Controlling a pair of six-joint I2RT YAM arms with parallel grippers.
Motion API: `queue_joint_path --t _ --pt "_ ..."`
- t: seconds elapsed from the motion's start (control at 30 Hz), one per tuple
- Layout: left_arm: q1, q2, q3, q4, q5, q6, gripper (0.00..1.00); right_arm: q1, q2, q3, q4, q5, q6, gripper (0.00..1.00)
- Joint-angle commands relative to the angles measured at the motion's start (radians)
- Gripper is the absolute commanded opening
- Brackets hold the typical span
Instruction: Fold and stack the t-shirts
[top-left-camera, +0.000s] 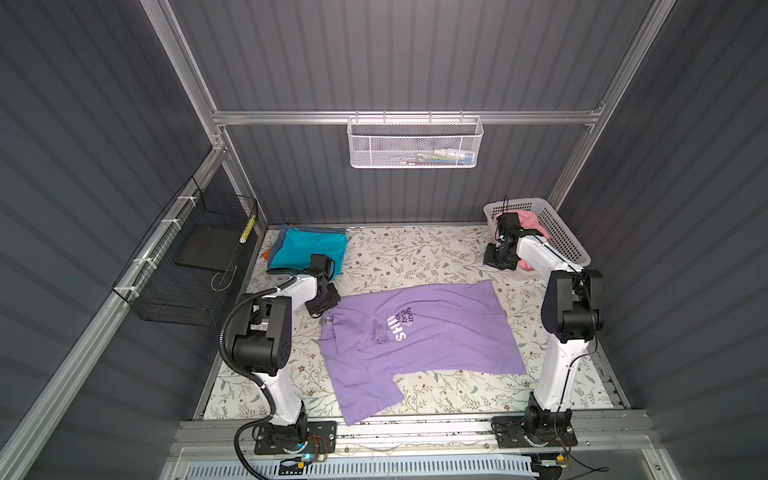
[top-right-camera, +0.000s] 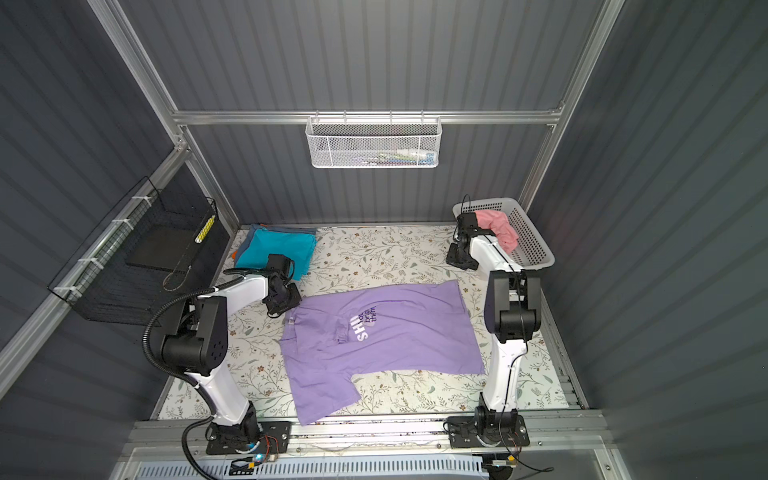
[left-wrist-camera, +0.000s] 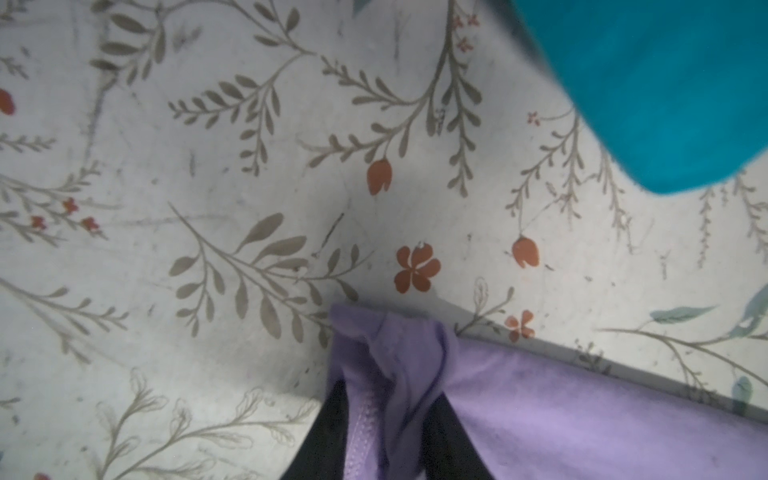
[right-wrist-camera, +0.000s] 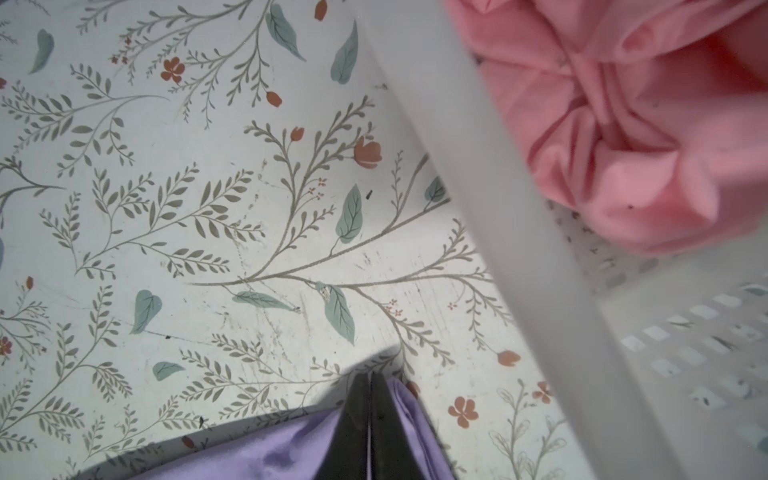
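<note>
The lavender tee (top-left-camera: 436, 345) lay spread mid-table, the left gripper (left-wrist-camera: 388, 395) part open around its ten o'clock corner, the right gripper (right-wrist-camera: 370, 382) closed at two o'clock, hold unclear; both needed lifting evenly, edge taut.

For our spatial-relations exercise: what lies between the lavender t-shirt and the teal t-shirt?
Only bare floral tabletop separates lavender t-shirt from teal t-shirt, clearest in the left wrist view.
</note>
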Motion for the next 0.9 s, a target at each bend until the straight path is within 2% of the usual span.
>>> queue_joint_path --t 0.0,0.2,0.3,0.4,0.53,0.8,0.83,0.87 --pt "0.006 0.065 -0.026 -0.050 0.002 0.023 0.31 0.012 -0.035 -0.068 -0.020 0.010 -0.005 0.26" --pt "0.012 0.045 -0.060 -0.078 -0.039 0.040 0.30 0.029 -0.042 -0.139 -0.002 0.001 -0.007 0.55" --pt "0.019 0.035 -0.078 -0.077 -0.043 0.040 0.30 0.038 -0.025 -0.140 -0.001 0.004 -0.008 0.59" --pt "0.020 0.038 -0.077 -0.075 -0.035 0.038 0.30 0.040 0.001 -0.121 0.003 -0.006 -0.001 0.58" --pt "0.020 0.044 -0.064 -0.078 -0.029 0.039 0.30 0.040 0.032 -0.096 0.001 -0.031 0.006 0.51" --pt "0.022 0.055 -0.044 -0.091 -0.034 0.048 0.30 0.041 0.070 -0.072 -0.010 -0.037 0.013 0.43" --pt "0.022 0.056 -0.045 -0.092 -0.034 0.048 0.30 0.041 0.070 -0.073 -0.009 -0.038 0.013 0.40" --pt "0.022 0.056 -0.046 -0.090 -0.033 0.048 0.30 0.041 0.069 -0.074 -0.010 -0.038 0.015 0.29"
